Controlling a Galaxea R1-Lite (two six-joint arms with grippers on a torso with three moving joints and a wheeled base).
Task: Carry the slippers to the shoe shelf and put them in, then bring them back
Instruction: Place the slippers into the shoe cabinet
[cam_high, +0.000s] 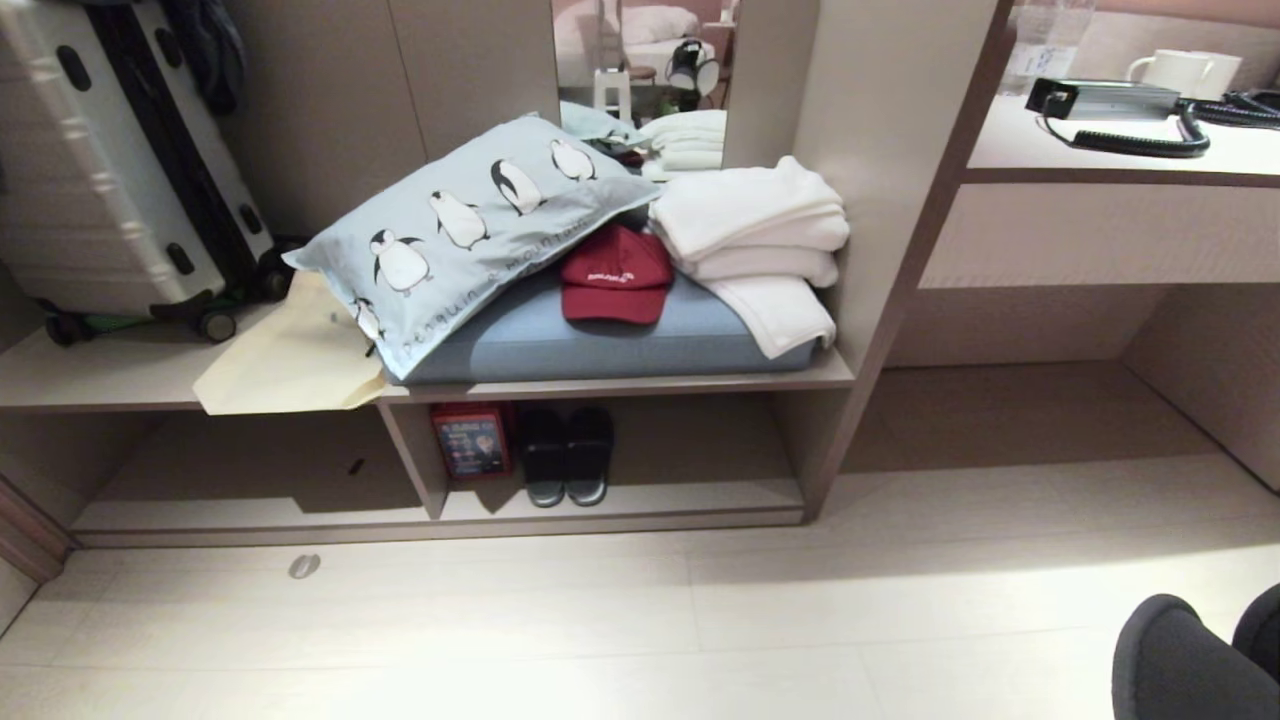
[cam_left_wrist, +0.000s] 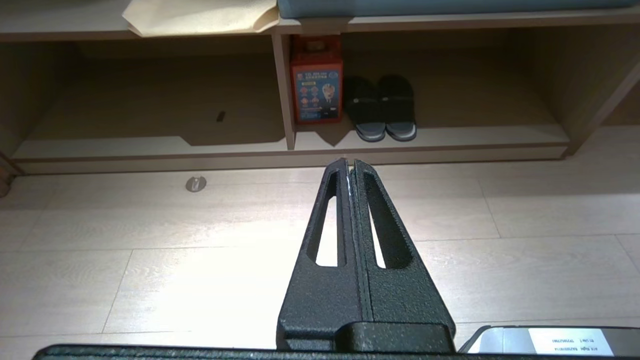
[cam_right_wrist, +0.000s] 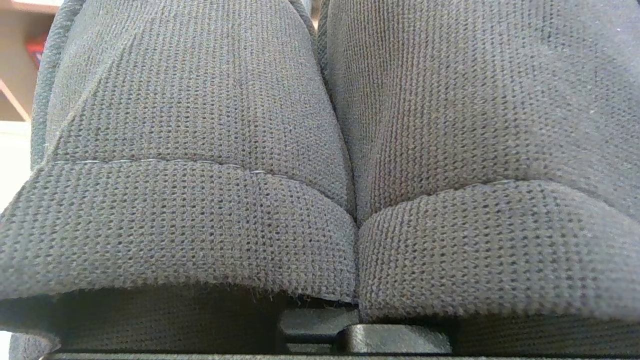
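I am carrying the slippers (cam_right_wrist: 320, 150), the grey-blue pair, pressed side by side with my right gripper clenched on them; in the right wrist view their knitted toe bands fill almost everything, so my own fingers are hidden behind the fabric. In the head view the same pair shows only as two dark rounded shapes at about five o'clock, low over the floor (cam_high: 700, 620) and well apart from the furniture. My left gripper (cam_left_wrist: 350, 165) is closed on nothing, its fingers pressed flat together, pointing toward the shoe shelf (cam_high: 620, 500), which sits at about six o'clock of the cushioned bench above it. That cubby already holds a black pair of slides (cam_high: 566, 455) and, just beside them at their nine o'clock, a red box (cam_high: 472, 440) against the divider. To the three o'clock of the black pair the shelf floor looks free, and I judge that is where my pair should go. So the pick-up seems done and the carry is under way; still left are closing the gap to the shelf, setting the pair inside, then letting go of it and drawing my gripper back.
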